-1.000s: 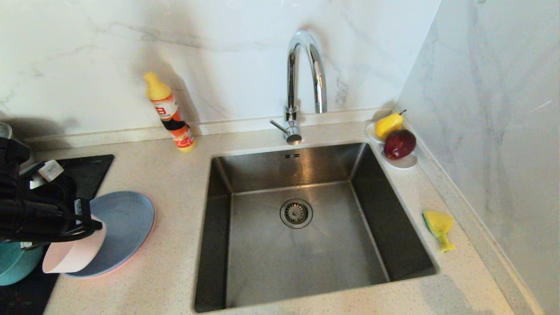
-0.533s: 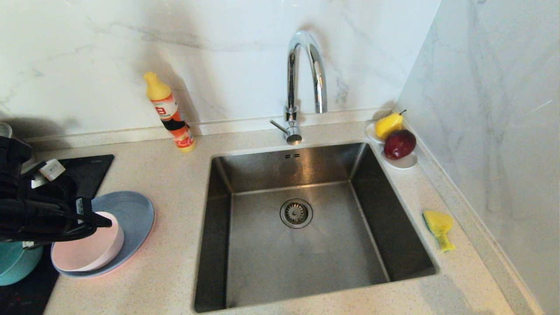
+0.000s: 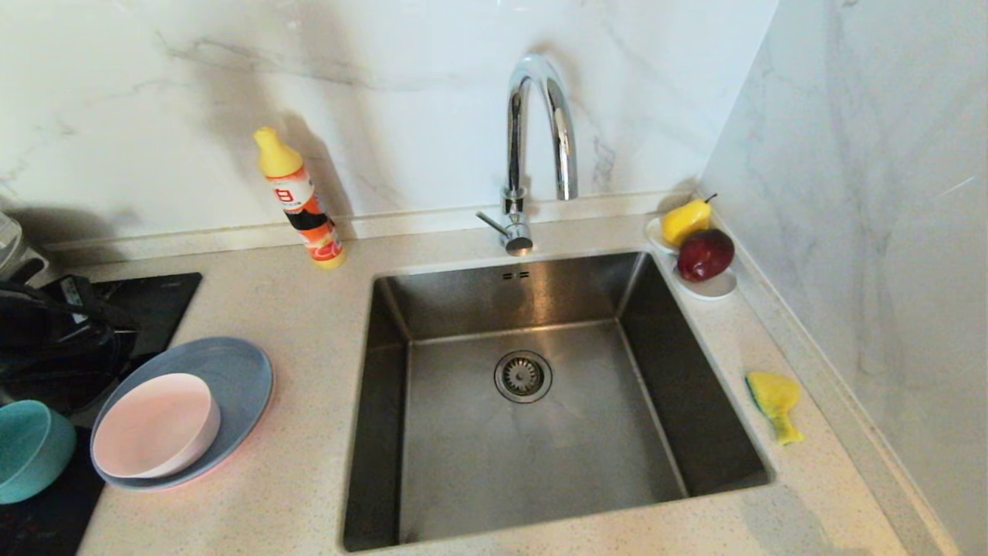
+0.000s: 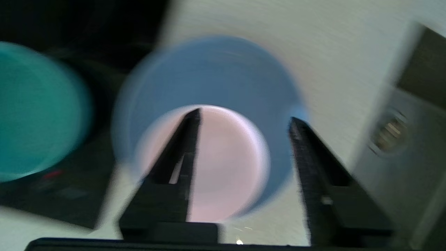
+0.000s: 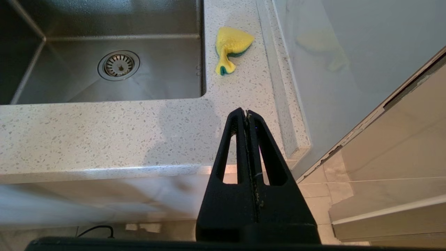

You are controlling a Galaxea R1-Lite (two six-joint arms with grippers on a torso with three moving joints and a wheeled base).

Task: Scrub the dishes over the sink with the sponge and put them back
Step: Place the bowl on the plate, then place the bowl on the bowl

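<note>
Pink bowl (image 3: 157,425) is sitting nested on the blue-grey plate (image 3: 231,371) near the desk's (image 3: 309,494) left edge, apparently put back, while the left claw (image 4: 244,120) is hovering above it with jaws apart and the right claw (image 5: 246,112), jaws together, is idling off the desk's front edge.

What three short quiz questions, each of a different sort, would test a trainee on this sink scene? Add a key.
1. True or false: the pale pink bowl sits on the blue-grey plate.
2. The sponge lies: A in the sink; B on the counter beside it; C in the fruit dish.
3. Fill in: the left tool stands ____ above the bowl.

Key: 1 true; 2 B; 3 open.
</note>
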